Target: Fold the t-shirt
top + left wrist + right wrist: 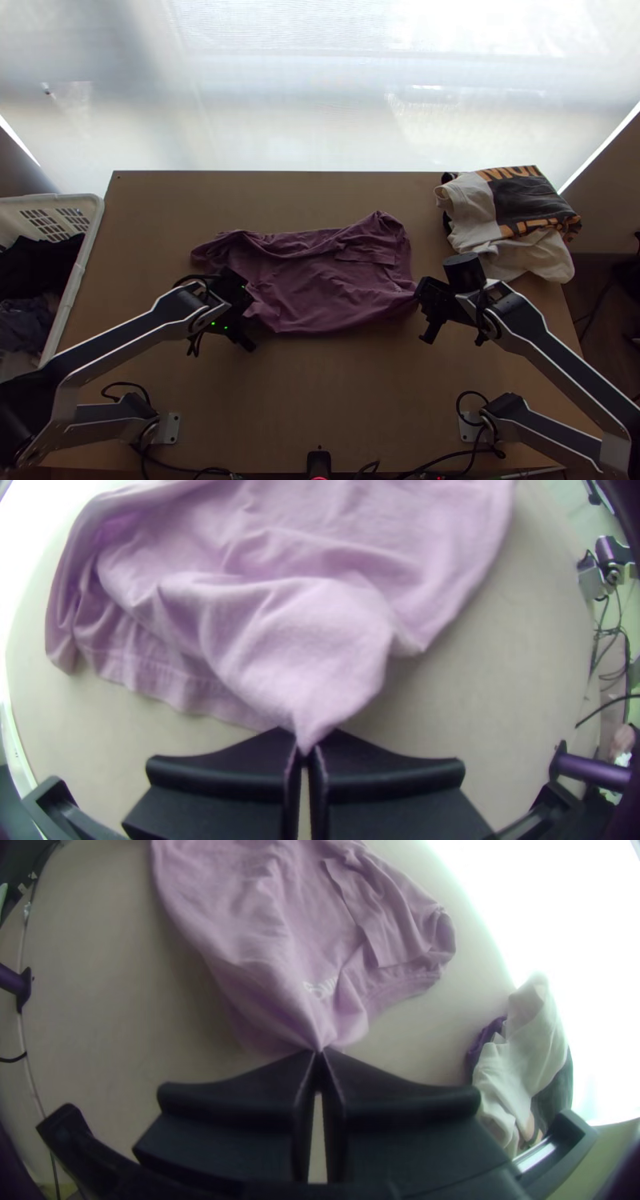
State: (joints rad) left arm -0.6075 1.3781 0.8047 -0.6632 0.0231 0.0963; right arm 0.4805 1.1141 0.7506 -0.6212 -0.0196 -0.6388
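Table: light wooden top, shaded brown from above; beyond its far edge, a bright, pale backdrop.
T-shirt: purple; it lies crosswise on the middle of the table, between my two arms, wrinkled and loosely gathered, with a flap of fabric on top toward its far right part.
My left gripper: fingers closed on a pinched point of the t-shirt, at its near edge toward the left; soft folds fan out from the tips.
My right gripper: fingers closed on another pinch, at the near right part of the t-shirt; small pale print sits just beside the pinch.
Far right corner: a pile of clothes in white, black and orange, apart from the t-shirt.
Left side: a white basket beside the table; dark clothes inside.
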